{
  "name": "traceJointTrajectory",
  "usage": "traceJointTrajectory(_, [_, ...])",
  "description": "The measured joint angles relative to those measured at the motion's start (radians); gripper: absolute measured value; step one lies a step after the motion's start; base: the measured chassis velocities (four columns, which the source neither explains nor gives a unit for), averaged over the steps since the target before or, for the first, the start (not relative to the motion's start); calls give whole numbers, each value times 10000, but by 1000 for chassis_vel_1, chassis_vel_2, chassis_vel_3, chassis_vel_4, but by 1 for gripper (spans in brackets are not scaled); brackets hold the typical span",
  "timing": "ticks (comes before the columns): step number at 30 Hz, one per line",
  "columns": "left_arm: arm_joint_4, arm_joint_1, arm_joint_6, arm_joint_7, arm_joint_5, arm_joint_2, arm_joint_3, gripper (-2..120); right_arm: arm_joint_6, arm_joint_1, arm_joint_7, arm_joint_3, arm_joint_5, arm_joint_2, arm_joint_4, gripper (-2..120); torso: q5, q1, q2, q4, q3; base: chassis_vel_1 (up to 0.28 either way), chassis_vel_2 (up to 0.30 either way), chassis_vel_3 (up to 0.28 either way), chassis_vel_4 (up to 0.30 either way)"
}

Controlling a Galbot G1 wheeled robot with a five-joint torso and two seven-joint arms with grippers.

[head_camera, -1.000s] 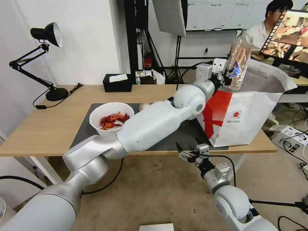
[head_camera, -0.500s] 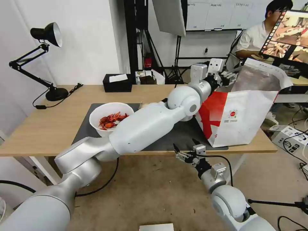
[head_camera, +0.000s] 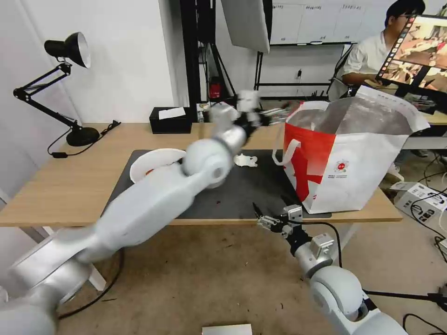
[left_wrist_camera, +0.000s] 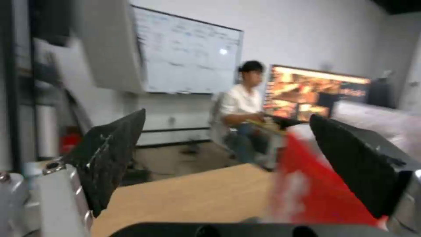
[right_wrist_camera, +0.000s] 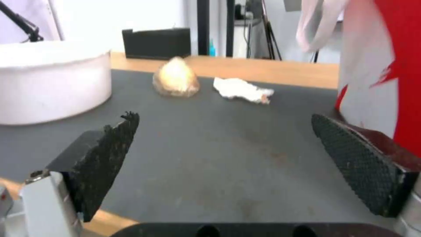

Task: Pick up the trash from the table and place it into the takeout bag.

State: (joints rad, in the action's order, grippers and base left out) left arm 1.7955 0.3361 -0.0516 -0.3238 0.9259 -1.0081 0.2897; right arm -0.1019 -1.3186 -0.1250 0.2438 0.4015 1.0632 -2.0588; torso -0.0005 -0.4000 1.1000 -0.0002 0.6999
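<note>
Tissue on mat: light, soft, prob. pinch at middle. Left gripper spread, empty, near bag; right gripper spread too.

Takeout bag mouth open upward; mat centre bare.

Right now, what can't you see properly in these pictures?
- Inside the takeout bag: head view, its walls hide the contents.
- White bowl: head view, the left arm covers most of it, shells barely show.
- Left tool: head view, blurred by motion.
- Beige wrapped lump: right wrist view, too blurry to tell what it is.
</note>
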Motion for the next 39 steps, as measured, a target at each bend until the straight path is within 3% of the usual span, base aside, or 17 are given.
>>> traceJointTrajectory(2, [104, 308, 134, 68, -203, 202, -202, 100, 57, -1, -13, 10, 0, -2, -16, 100, 0, 0, 0, 1, 0, 0, 0, 0, 0])
traceJointTrajectory(4, [535, 1743, 627, 407, -1049, 993, -1174, 100, 395, 32, -83, 24, 2, -5, -34, 100, -2, 0, 0, 7, 0, 0, 0, 0, 0])
traceJointTrajectory(5, [535, 1743, 627, 407, -1049, 993, -1174, 100, 395, 32, -83, 24, 2, -5, -34, 100, -2, 0, 0, 7, 0, 0, 0, 0, 0])
traceJointTrajectory(8, [1123, 4081, 1149, 897, -2463, 1593, -3144, 100, 1115, 68, -254, 25, 4, 4, -35, 100, 5, 1, 0, 0, -1, 0, 0, 0, 0])
traceJointTrajectory(9, [1123, 4081, 1149, 897, -2463, 1593, -3144, 100, 1115, 68, -254, 25, 4, 4, -35, 100, 5, 1, 0, 0, -1, 0, 0, 0, 0])
traceJointTrajectory(10, [1334, 4968, 1333, 948, -2918, 1699, -3761, 100, 1326, 68, -322, 27, 20, 3, -35, 100, 7, 1, 0, 4, -1, 0, 0, 0, 0])
traceJointTrajectory(12, [1569, 6003, 1549, 976, -3386, 1736, -4425, 100, 1601, 66, -412, 27, 56, -9, -46, 100, -5, 1, 0, 4, 0, 0, 0, 0, 0])
traceJointTrajectory(15, [1850, 6954, 1754, 992, -3849, 1682, -5153, 100, 1848, 72, -483, 45, 84, -13, -91, 100, 7, 1, 1, 2, -1, 0, 0, 0, 0])
traceJointTrajectory(16, [2092, 8068, 2005, 1000, -4505, 1382, -6129, 100, 2133, 49, -552, 107, 140, -17, -153, 100, 1, 2, 2, 2, -1, 0, 0, 0, 0])
traceJointTrajectory(17, [2092, 8068, 2005, 1000, -4505, 1382, -6129, 100, 2133, 49, -552, 107, 140, -17, -153, 100, 1, 2, 2, 2, -1, 0, 0, 0, 0])
traceJointTrajectory(19, [2319, 9364, 2230, 1074, -5168, 875, -7159, 100, 2385, -94, -613, 181, 205, -20, -217, 100, 4, 1, 2, 3, 0, 0, 0, 0, 0])
traceJointTrajectory(25, [2617, 11183, 2602, 1303, -5968, 5, -8333, 100, 2566, -472, -642, 440, 195, -62, -350, 100, 4, 2, 2, 2, -2, 0, 0, 0, 0])
traceJointTrajectory(31, [2624, 13030, 3202, 2291, -6391, -1105, -9108, 100, 2714, -1400, -1005, 883, -255, -102, -385, 100, 7, 2, 2, 3, -1, 0, 0, 0, 0])
traceJointTrajectory(39, [2487, 13600, 3279, 2813, -6448, -1252, -9257, 100, 2633, -2382, -1352, 1149, -416, -33, -371, 100, 7, 1, 0, 0, 0, 0, 0, 0, 0])
